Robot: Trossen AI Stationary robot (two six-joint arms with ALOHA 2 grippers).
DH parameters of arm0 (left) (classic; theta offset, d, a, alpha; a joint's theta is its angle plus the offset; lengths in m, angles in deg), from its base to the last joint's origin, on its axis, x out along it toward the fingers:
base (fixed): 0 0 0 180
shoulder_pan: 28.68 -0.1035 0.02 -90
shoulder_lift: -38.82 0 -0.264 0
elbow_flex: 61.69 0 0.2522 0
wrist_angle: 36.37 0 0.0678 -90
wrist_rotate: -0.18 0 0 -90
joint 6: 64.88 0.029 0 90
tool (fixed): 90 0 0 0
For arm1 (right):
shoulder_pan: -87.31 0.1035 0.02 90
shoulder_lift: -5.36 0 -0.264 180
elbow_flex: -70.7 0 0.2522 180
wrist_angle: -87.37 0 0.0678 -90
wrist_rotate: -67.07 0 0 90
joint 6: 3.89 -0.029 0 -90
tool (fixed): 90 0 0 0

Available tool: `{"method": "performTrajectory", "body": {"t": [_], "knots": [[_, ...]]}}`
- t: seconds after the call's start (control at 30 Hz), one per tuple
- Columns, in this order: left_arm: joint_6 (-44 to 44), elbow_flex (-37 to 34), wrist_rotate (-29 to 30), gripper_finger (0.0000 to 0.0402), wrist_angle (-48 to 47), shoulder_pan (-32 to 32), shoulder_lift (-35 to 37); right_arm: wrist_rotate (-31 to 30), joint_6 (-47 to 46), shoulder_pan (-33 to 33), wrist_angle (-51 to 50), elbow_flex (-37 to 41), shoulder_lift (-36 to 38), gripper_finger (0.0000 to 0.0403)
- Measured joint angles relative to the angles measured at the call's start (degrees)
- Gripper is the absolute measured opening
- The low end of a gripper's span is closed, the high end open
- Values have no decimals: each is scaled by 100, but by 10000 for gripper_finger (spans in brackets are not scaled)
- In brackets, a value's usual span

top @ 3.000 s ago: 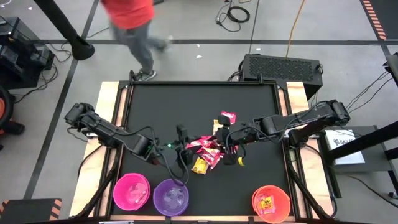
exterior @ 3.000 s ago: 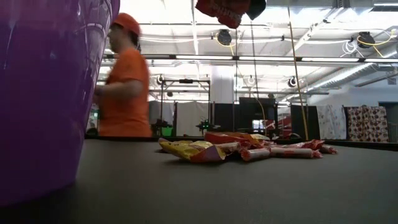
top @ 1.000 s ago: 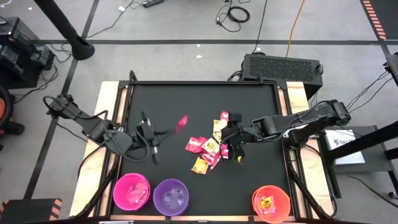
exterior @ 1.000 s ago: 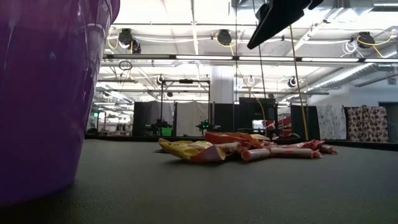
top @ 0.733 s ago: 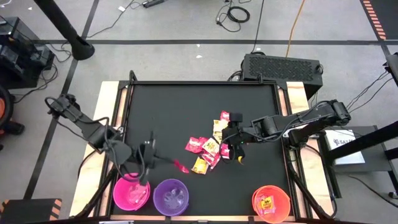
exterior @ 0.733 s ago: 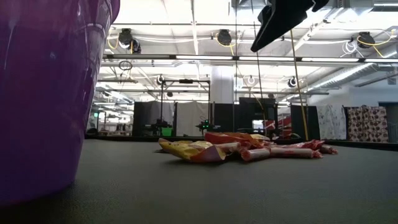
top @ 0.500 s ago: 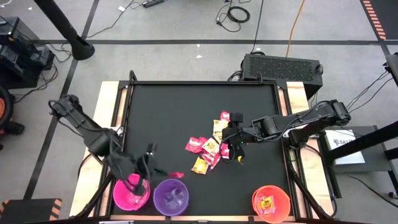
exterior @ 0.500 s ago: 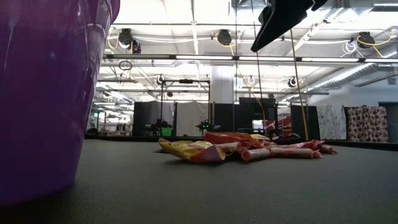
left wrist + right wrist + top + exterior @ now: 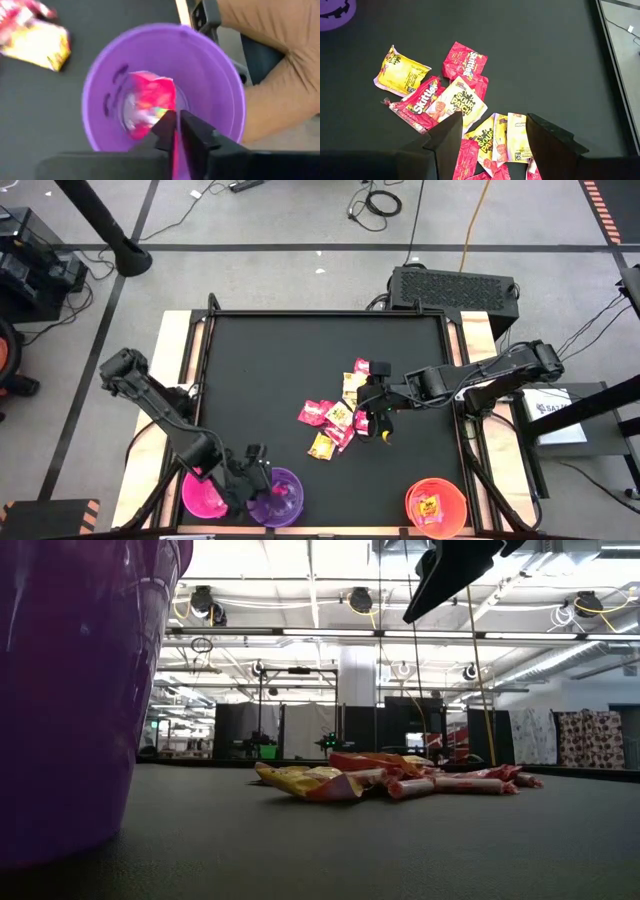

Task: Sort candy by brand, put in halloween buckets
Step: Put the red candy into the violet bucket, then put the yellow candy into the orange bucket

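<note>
Bright, even overhead light; ceiling strips (image 9: 330,632) glare in low view. Left wrist view motion-blurred; purple bucket (image 9: 70,690) looms soft-focus up close. Shadows faint.

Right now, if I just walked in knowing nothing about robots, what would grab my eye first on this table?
Probably the three bright pails along the table's near edge: pink bucket, purple bucket, orange bucket. The left tool hangs over the purple one, a magenta packet inside it. Mid-table, a heap of red and yellow candy lies under the open right tool.
</note>
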Motion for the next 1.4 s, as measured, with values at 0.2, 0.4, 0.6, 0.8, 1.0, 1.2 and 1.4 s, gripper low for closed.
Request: {"method": "performTrajectory", "body": {"t": [0.2, 0.4, 0.6, 0.8, 1.0, 1.2, 1.4], "knots": [[-111, 11, -47, 146, -17, -200, 70, 1, -153, 0, 174, 0, 0, 210], [1058, 471, 171, 178, -14, -480, 364, 1, -93, 2, 614, 0, -16, 210], [3036, 815, 2054, 179, 278, -643, 635, 50, -426, 12, 642, 0, -266, 210], [3495, 813, 4394, 179, 65, -977, 653, 180, -977, 31, 743, 63, -806, 210], [2817, 811, 4351, 180, -589, -1365, 630, 186, -535, 109, 1018, 368, -1507, 210], [2176, 803, 4259, 180, -1564, -1508, 630, 328, -308, 105, 1225, 400, -1980, 210], [2073, 471, 4258, 180, -1643, -1586, 630, 470, -324, 151, 1615, 402, -2295, 210]]}}
